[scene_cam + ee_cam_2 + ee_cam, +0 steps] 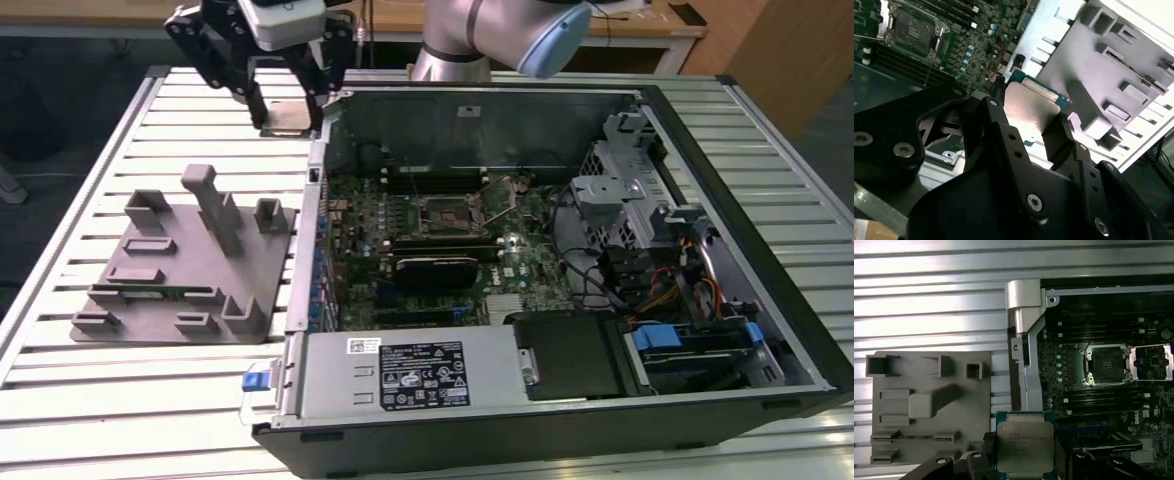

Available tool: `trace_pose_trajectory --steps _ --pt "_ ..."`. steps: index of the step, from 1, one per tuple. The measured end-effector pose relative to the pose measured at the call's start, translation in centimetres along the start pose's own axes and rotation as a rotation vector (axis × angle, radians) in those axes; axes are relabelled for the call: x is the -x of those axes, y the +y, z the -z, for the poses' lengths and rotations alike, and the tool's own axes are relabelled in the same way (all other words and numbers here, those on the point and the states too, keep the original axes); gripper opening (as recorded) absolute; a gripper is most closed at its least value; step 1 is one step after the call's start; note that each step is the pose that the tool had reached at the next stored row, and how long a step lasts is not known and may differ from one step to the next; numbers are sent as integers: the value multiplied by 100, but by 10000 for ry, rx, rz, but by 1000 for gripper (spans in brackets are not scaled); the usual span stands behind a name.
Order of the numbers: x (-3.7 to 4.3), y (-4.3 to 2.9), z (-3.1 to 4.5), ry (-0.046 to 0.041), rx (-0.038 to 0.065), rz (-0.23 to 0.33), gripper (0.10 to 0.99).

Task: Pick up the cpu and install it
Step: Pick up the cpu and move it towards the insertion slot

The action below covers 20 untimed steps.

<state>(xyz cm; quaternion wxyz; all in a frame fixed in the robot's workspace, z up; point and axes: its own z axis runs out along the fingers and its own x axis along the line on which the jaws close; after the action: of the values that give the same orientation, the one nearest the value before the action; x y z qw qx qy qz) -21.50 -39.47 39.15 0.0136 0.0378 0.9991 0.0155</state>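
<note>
One cpu (1025,445) gripped in pincer (1025,462), aloft beside computer case (534,440).

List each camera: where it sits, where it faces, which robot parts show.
Exterior view: off the arm, looking down on the computer case, grey fixture, arm and gripper.
First wrist view: on the wrist, looking down past the gripper at the held cpu.
Second wrist view: on the wrist, looking along fingers clamping the cpu.
All share cpu, fixture, socket.

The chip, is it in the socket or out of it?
Out. The gripper holds the chip up, well apart from the socket, which lies bare with its cover flipped open.
</note>
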Motion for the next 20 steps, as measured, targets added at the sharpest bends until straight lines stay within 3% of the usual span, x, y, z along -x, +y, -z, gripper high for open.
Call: trace_pose_trajectory --steps 20 --pt "430 32 -12 1 -1 -1 545"
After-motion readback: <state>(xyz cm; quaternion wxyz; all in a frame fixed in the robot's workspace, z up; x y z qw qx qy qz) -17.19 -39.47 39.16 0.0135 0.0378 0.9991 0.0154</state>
